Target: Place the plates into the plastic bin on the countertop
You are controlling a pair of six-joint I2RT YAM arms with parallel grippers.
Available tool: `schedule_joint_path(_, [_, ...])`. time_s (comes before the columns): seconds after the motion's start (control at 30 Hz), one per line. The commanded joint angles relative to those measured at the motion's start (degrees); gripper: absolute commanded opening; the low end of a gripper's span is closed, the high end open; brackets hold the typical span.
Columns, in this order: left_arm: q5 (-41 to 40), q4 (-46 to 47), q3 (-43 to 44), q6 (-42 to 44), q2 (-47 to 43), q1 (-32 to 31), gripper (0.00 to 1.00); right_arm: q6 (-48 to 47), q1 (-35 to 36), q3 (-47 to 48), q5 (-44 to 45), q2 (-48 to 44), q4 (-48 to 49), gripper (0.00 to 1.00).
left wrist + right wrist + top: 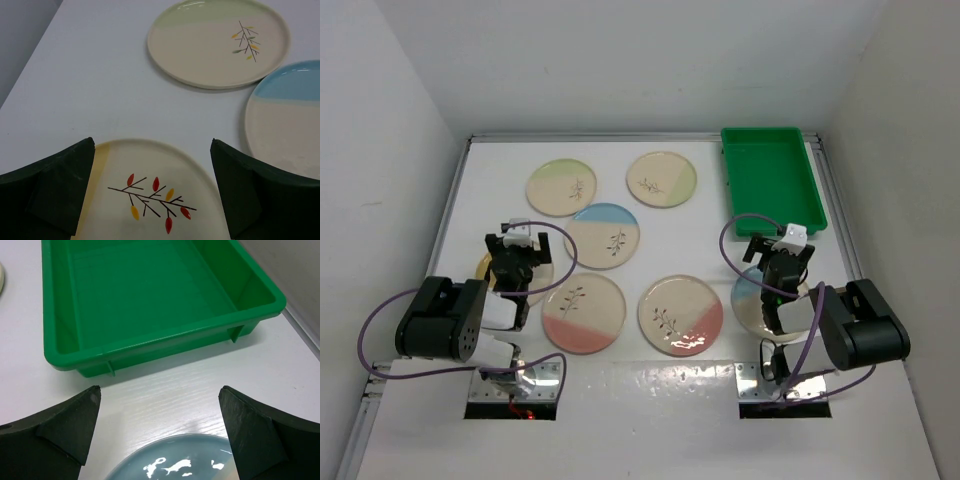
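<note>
White countertop [500, 180], plastic bin [770, 180] lengthwise near-to-far

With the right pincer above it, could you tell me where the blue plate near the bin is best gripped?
Probably the far rim of the blue plate, facing the plastic bin, approached from above at a tilt. It lies flat on the countertop, so only its thin edge offers purchase; the open right pincer hangs there.

No text, label, brand or number can be read anywhere in these views.
</note>
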Motion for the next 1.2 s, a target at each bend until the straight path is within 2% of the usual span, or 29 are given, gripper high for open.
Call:
schedule_joint_path(0.0, [0.66,3.92,0.44,-0.48,-0.04,0.59,0.99,-1.28,1.17,-6.8,0.07,-1.3,4.39,1.0])
schedule_joint_path(0.03, [0.66,3.92,0.44,-0.48,-0.04,0.59,0.99,-1.46,1.35,-7.59,0.16,-3.14,6.13,1.0])
schedule_joint_path(0.07, [0.66,3.92,0.44,-0.48,-0.04,0.59,0.99,-3.46,3.26,-8.64,4.16,-6.64,5.63,1.0])
schedule_joint_path(0.13, [1.18,4.88,0.44,0.05,-0.56,0.59,0.99,-6.88,7.05,-9.18,7.35,-17.78,0.47,1.0])
schedule_joint_path(0.17, [7.63,-0.07,2.88,1.79,-1.96,0.59,0.99,-8.65,8.19,-8.66,8.85,-21.32,-1.74,1.0])
schedule_joint_path(0.2, [12.21,-23.62,14.21,3.99,-6.76,0.59,0.99,-12.41,10.12,-8.05,9.38,-24.92,-4.29,1.0])
schedule_joint_path(0.23, [16.35,-34.82,21.55,6.18,-7.67,0.59,0.99,-16.53,11.71,-2.91,9.13,-36.18,-17.1,1.0])
schedule_joint_path(0.27, [21.53,-43.28,28.5,6.2,-7.16,0.07,0.99,-17.88,12.07,0.36,5.82,-39.51,-23.32,1.0])
schedule_joint_path(0.3, [23.49,-56.76,41.1,6.2,-5.07,-0.46,0.99,-22.16,11.99,3.62,2.65,-42.07,-36.43,1.0])
schedule_joint_path(0.33, [25.86,-62.38,46.7,8.55,-3.57,-1.16,0.99,-24.9,11.98,14.35,-6.08,-45.49,-47.44,1.0])
schedule_joint_path(0.37, [28.84,-68.01,51.63,16.58,-2.16,-3.69,0.99,-27.8,12.07,18.2,-8.0,-46.13,-52.34,1.0])
schedule_joint_path(0.4, [27.91,-73.54,56.38,20.23,-0.49,-5.72,0.99,-35.57,12.51,21.72,-9.49,-45.62,-63.0,1.0])
schedule_joint_path(0.43, [25.73,-82.82,64.0,22.53,3.0,-8.09,0.99,-37.56,13.38,32.11,-6.64,-43.78,-66.85,1.0])
schedule_joint_path(0.47, [24.23,-88.22,67.64,27.6,5.04,-13.07,0.99,-38.62,13.56,34.74,-3.65,-40.89,-72.72,1.0])
schedule_joint_path(0.5, [23.34,-93.85,71.24,30.0,7.41,-15.56,0.99,-39.94,13.83,39.2,-0.14,-37.56,-73.39,1.0])
schedule_joint_path(0.53, [23.34,-103.73,77.46,31.68,9.7,-17.85,0.99,-39.0,14.18,43.33,11.9,-35.61,-73.57,1.0])
schedule_joint_path(0.6, [26.74,-111.18,82.16,31.88,16.03,-23.04,0.97,-30.59,13.57,48.81,17.71,-30.15,-75.5,1.0])
schedule_joint_path(0.63, [28.59,-115.74,84.79,31.35,17.7,-24.36,0.9,-18.54,12.87,50.3,15.74,-29.45,-76.98,1.0])
schedule_joint_path(0.67, [30.44,-117.27,85.43,30.3,19.2,-27.25,0.81,-16.16,12.52,54.41,6.49,-28.13,-86.92,1.0])
schedule_joint_path(0.7, [32.89,-118.24,85.43,29.5,21.56,-28.75,0.64,-16.22,11.56,55.23,-0.21,-28.03,-89.97,1.0])
schedule_joint_path(0.73, [33.52,-118.77,85.95,28.63,22.72,-30.33,0.6,-17.27,11.11,55.41,-6.2,-28.03,-92.44,0.94])
schedule_joint_path(0.77, [34.23,-119.56,85.96,27.14,23.95,-33.13,0.6,-16.84,10.76,54.72,-16.18,-27.16,-93.6,0.77])
schedule_joint_path(0.8, [34.84,-119.57,85.96,25.82,25.44,-34.29,0.6,-15.53,10.75,54.54,-17.15,-26.72,-94.48,0.7])
schedule_joint_path(0.83, [35.72,-119.57,86.48,24.33,28.32,-35.35,0.63,-9.86,10.84,54.28,-17.68,-25.58,-95.01,0.68])
schedule_joint_path(0.9, [37.13,-119.57,87.1,20.99,31.15,-37.46,0.64,-6.4,10.67,54.01,-18.47,-24.18,-97.72,0.8])
schedule_joint_path(0.93, [37.13,-119.05,87.1,19.93,32.3,-38.08,0.67,-5.6,10.58,53.75,-18.65,-23.47,-98.26,0.82])
schedule_joint_path(1.07, [33.79,-112.82,83.16,16.23,35.03,-40.01,0.67,-2.53,11.46,51.47,-18.91,-23.46,-99.67,0.82])
schedule_joint_path(1.17, [32.74,-111.75,81.14,15.61,36.53,-41.24,0.63,-1.55,12.42,49.44,-19.36,-25.04,-98.97,0.82])
